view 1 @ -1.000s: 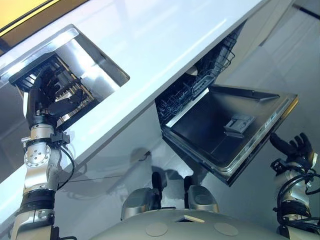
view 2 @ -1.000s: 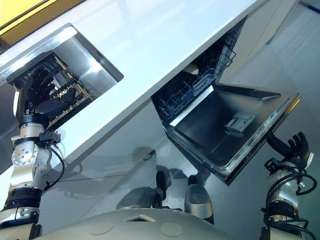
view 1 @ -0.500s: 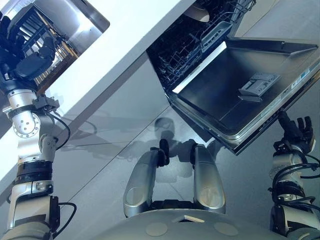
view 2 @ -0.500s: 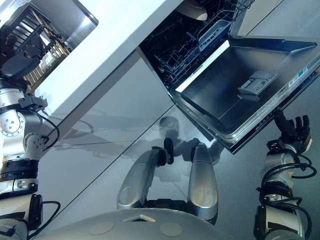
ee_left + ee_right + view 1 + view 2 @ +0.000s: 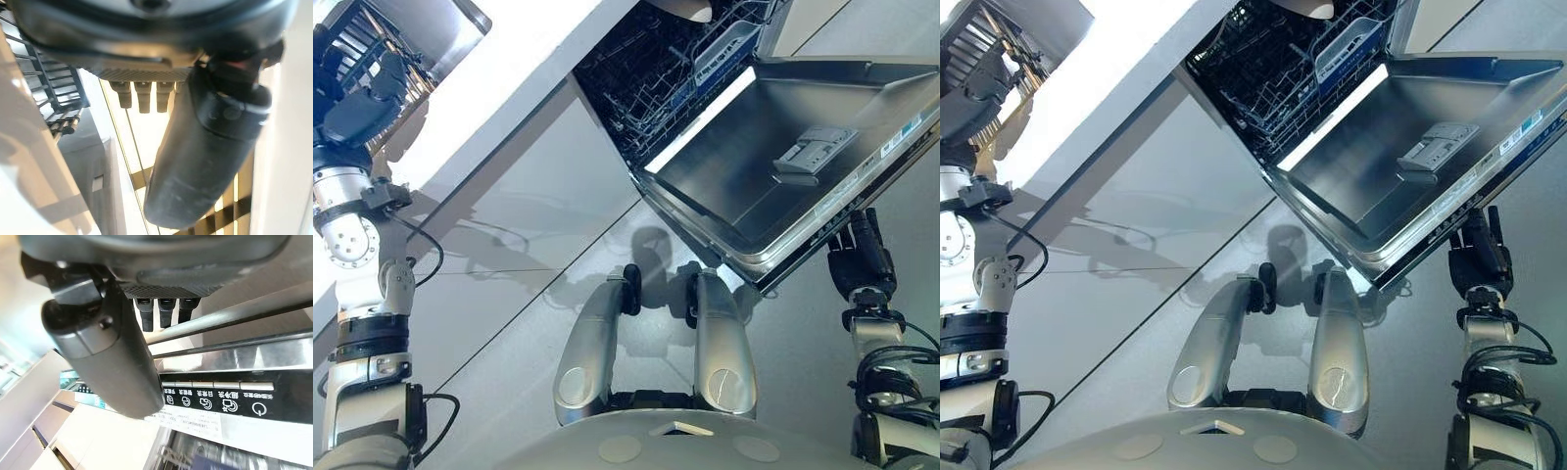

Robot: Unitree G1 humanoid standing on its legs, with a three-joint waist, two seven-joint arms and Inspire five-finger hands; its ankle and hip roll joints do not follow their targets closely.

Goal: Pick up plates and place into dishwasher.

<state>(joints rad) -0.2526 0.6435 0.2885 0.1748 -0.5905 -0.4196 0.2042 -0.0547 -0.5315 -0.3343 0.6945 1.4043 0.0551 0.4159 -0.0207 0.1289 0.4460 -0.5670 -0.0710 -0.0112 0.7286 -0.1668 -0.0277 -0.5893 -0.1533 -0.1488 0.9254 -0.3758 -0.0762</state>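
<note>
My left hand (image 5: 357, 113) is up at the steel sink (image 5: 445, 22), open, its fingers against the dish rack (image 5: 362, 39) inside; its wrist view shows the thumb (image 5: 205, 156) over pale slats, with no plate in it. The dishwasher door (image 5: 773, 186) hangs open to the right, and the dark wire rack (image 5: 656, 88) shows behind it. A pale dish (image 5: 680, 8) sits at the top of that rack. My right hand (image 5: 859, 262) is open under the door's front edge, fingers straight up by the handle bar (image 5: 234, 318) and button strip (image 5: 215, 399).
The white worktop (image 5: 499, 108) runs between sink and dishwasher, with a glossy grey cupboard front (image 5: 529, 206) below it. The lowered door juts out over the floor on my right side. A detergent cup (image 5: 813, 152) sits on the door's inner face.
The camera has dipped, so the whole scene slid up and left. My right hand moved down at the door's front edge, fingers still open. My left hand stays at the rack.
</note>
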